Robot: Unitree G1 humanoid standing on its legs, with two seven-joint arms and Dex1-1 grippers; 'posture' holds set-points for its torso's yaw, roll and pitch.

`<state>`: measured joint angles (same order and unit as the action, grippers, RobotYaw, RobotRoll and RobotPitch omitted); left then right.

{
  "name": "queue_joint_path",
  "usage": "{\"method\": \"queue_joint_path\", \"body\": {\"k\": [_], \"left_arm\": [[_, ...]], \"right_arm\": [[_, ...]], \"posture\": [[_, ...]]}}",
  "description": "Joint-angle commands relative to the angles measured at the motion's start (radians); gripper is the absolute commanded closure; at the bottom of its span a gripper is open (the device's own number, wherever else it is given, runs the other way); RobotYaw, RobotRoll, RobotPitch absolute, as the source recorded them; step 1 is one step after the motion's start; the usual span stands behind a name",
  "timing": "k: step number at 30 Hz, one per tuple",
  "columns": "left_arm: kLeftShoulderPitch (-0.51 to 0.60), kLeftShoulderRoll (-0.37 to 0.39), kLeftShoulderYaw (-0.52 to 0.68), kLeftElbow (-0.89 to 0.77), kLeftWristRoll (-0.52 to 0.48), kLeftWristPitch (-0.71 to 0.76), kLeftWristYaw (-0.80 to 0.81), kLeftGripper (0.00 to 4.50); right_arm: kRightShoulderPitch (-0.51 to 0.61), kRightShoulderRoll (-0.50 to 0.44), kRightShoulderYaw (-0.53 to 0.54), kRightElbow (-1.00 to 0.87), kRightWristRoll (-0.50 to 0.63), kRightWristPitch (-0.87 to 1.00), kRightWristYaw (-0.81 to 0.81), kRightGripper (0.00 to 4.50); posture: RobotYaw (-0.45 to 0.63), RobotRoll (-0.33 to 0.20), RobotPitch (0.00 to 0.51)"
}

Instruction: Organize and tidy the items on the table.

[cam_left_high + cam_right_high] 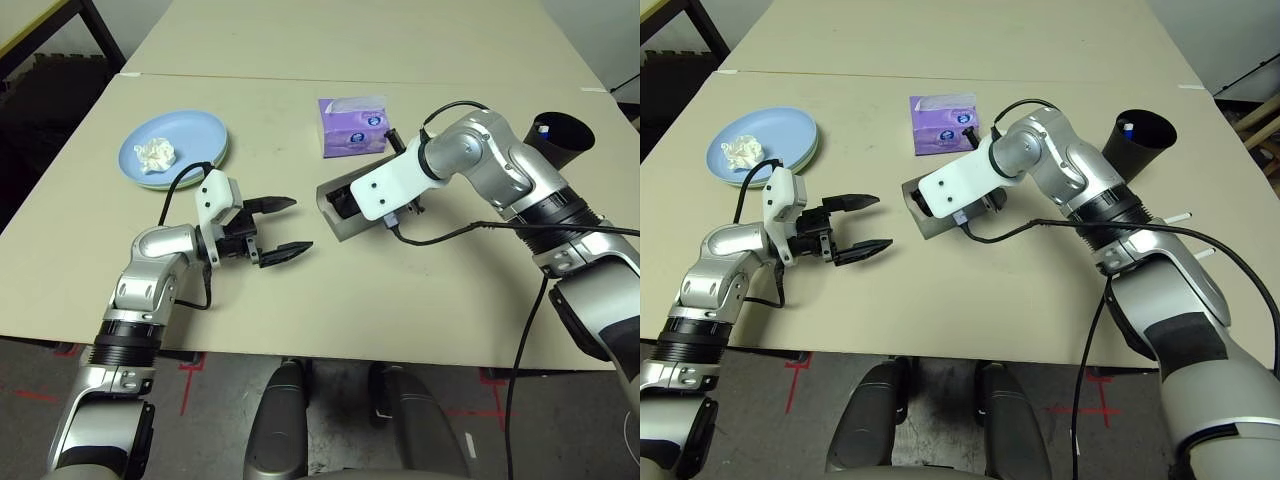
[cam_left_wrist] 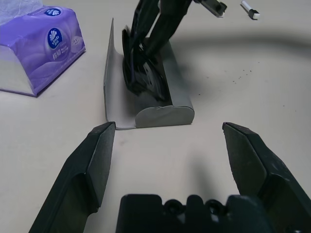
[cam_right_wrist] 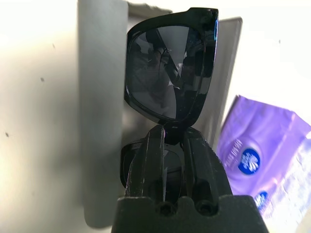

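1. Right pincer point(image 3: 170, 141): clamped on black sunglasses point(image 3: 170, 68), inside open grey glasses case point(image 1: 340, 215) on worktop point(image 1: 420, 300).
2. Left pincer point(image 1: 280, 228): spread wide, empty, near case.
3. Purple tissue box point(image 1: 352, 125): just beyond case.

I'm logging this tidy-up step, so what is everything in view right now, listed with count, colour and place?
plates: two, light blue stacked on pale green, far left of table
tissue wad: one, white, on the top plate
tissue box: one, purple, centre far side
glasses case: one, grey, open, mid-table
sunglasses: one, black, over the case, gripped
cup: one, black, far right
pens: two, white, beyond the case
table: one, beige
left hand: open, empty
right hand: shut on sunglasses
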<state>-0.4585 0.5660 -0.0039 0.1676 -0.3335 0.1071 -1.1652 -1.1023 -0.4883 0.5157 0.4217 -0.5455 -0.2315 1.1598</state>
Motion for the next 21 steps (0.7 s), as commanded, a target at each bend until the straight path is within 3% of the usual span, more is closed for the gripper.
{"method": "queue_joint_path", "body": {"k": [1, 19, 21], "left_arm": [[0.010, 0.007, -0.004, -0.023, -0.007, 0.007, -0.001, 0.00], [0.001, 0.007, -0.004, -0.012, -0.006, 0.006, -0.004, 0.00], [-0.001, 0.007, -0.005, -0.009, -0.005, 0.004, -0.004, 0.00]], "right_arm": [[0.017, 0.008, 0.020, -0.021, -0.004, 0.008, 0.003, 4.08], [0.022, -0.002, 0.020, -0.032, 0.000, 0.041, 0.059, 4.08], [0.016, 0.000, 0.018, -0.034, 0.000, 0.048, 0.065, 3.35]], "posture": [[0.27, 0.000, 0.227], [0.26, 0.000, 0.224], [0.26, 0.000, 0.223]]}}
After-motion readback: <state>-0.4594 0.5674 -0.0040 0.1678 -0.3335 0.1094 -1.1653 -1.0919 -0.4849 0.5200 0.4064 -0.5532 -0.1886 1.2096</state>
